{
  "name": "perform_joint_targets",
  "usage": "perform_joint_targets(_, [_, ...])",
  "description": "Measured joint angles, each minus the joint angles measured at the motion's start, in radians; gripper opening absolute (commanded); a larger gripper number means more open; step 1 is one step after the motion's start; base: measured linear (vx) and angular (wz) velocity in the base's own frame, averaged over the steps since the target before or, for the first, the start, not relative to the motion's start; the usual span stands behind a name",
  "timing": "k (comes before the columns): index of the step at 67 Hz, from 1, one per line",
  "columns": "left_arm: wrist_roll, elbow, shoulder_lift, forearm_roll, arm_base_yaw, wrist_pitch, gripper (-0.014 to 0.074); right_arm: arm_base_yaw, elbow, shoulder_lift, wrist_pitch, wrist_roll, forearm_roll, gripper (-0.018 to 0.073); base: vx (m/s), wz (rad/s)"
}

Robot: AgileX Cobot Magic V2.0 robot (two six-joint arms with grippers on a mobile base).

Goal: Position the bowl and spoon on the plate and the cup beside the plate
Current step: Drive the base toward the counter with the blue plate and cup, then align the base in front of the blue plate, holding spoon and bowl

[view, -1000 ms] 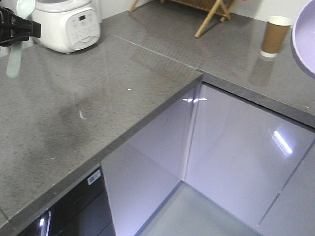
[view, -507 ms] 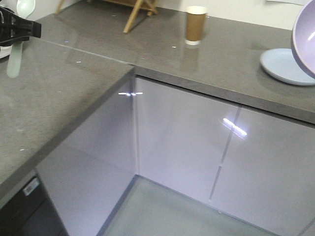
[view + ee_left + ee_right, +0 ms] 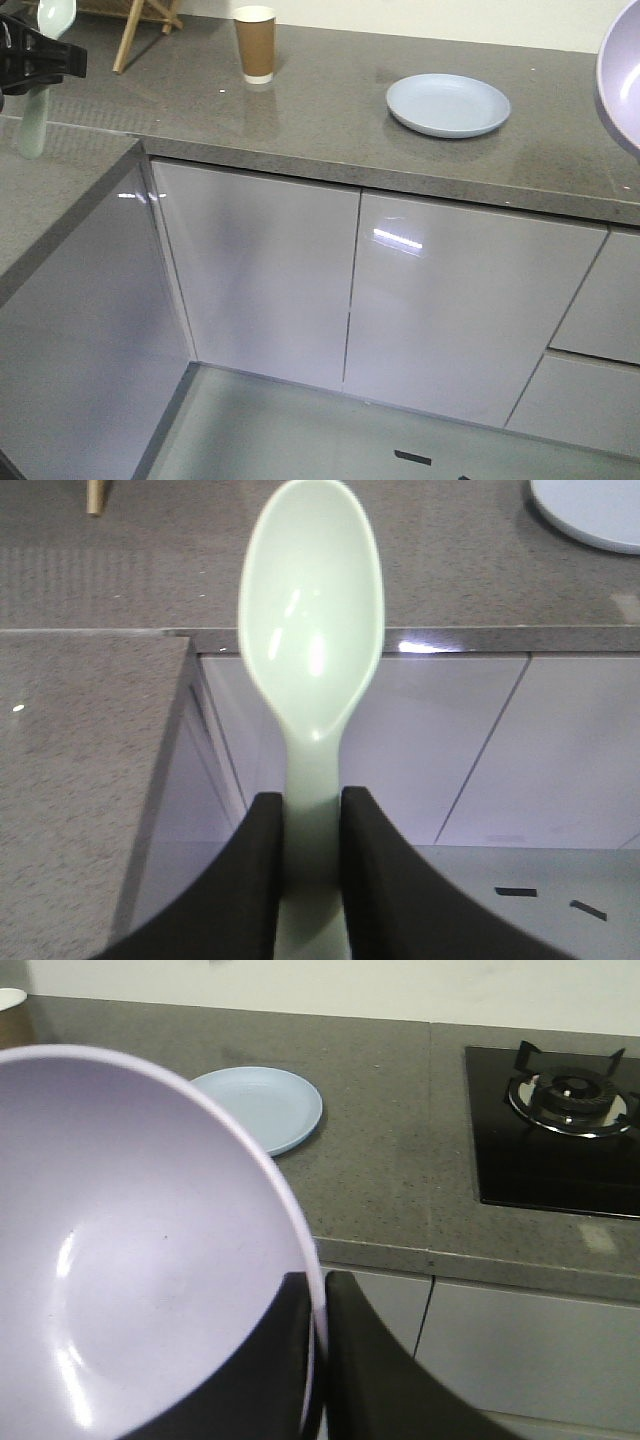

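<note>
My left gripper [image 3: 311, 810] is shut on the handle of the mint-green spoon [image 3: 310, 630], scoop pointing forward; in the front view the spoon [image 3: 38, 70] hangs at the far left in the black gripper [image 3: 40, 62]. My right gripper [image 3: 320, 1305] is shut on the rim of the lavender bowl [image 3: 130, 1260], which shows at the right edge of the front view as the bowl [image 3: 622, 75]. The pale blue plate [image 3: 447, 104] lies empty on the grey counter [image 3: 330, 130]. The brown paper cup [image 3: 255, 44] stands upright well left of the plate.
A wooden rack leg [image 3: 135, 30] leans at the back left of the counter. A black gas hob [image 3: 555, 1130] with a burner sits right of the plate. White cabinet doors [image 3: 350, 290] run below the counter, which turns a corner on the left.
The whole view has swung right: the cup and plate slid leftward in the front view and the plate now lies fully in sight. Both grippers keep their holds.
</note>
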State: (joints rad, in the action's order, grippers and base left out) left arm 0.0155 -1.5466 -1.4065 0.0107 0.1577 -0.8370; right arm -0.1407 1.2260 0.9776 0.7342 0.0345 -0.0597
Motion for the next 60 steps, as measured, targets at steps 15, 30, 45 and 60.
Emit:
perform_joint_targets(15, [0.000, 0.000, 0.000, 0.000, 0.000, 0.000, -0.0006, 0.000, 0.000, 0.000, 0.000, 0.000, 0.000, -0.0008, -0.02, -0.14])
perform_joint_targets(30, [0.000, 0.000, 0.000, -0.002, 0.000, 0.000, -0.0006, 0.000, 0.000, 0.000, 0.000, 0.000, -0.002, -0.0008, 0.00, -0.03])
perform_joint_targets(45, [0.000, 0.000, 0.000, -0.002, 0.000, 0.000, -0.0006, 0.000, 0.000, 0.000, 0.000, 0.000, -0.002, -0.0008, 0.02, -0.14])
perform_joint_targets(60, [0.000, 0.000, 0.000, -0.002, 0.000, 0.000, -0.0006, 0.000, 0.000, 0.000, 0.000, 0.000, -0.002, -0.0008, 0.06, -0.21])
